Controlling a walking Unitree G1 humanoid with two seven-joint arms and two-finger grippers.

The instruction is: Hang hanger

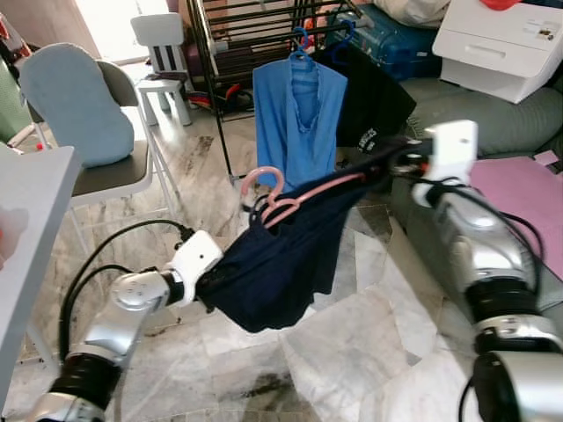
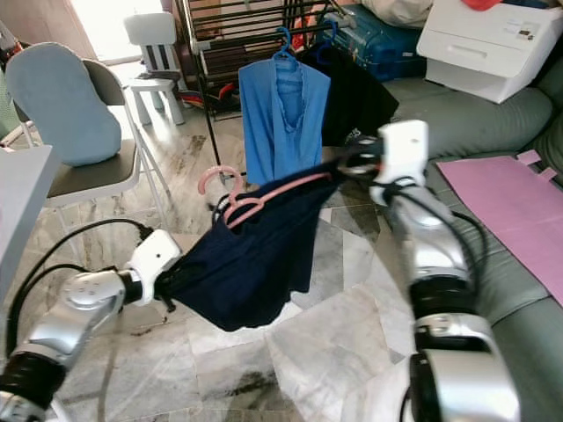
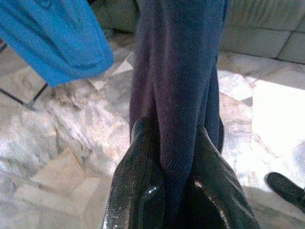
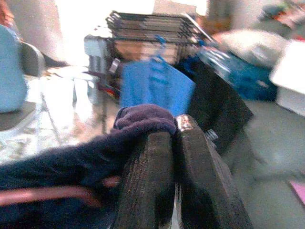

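Low and left of centre in the left eye view, the left gripper is clamped on the lower end of a navy garment; the left wrist view shows its two black fingers pressed tight against a bunched fold of the cloth. At centre right, the right gripper holds the garment's upper end, and the right wrist view shows its fingers closed together with navy fabric bulging over their tips and a pink bar of the hanger just beside them.

Between the two grippers the garment hangs stretched in a slanting sag, high on the right and low on the left, clear of the marble floor. It is draped on a pink hanger, whose hook curls up near the middle of the frame.

Behind it, at upper centre, a blue shirt hangs on a blue hanger from a dark drying rack, with a black garment beside it to the right. The pink hanger is well below the rack's rail and apart from it.

At upper left stands a chair with a pale blue cushion, and a small white chair behind. A grey sofa fills the right side, bearing a pink sheet and a white box.
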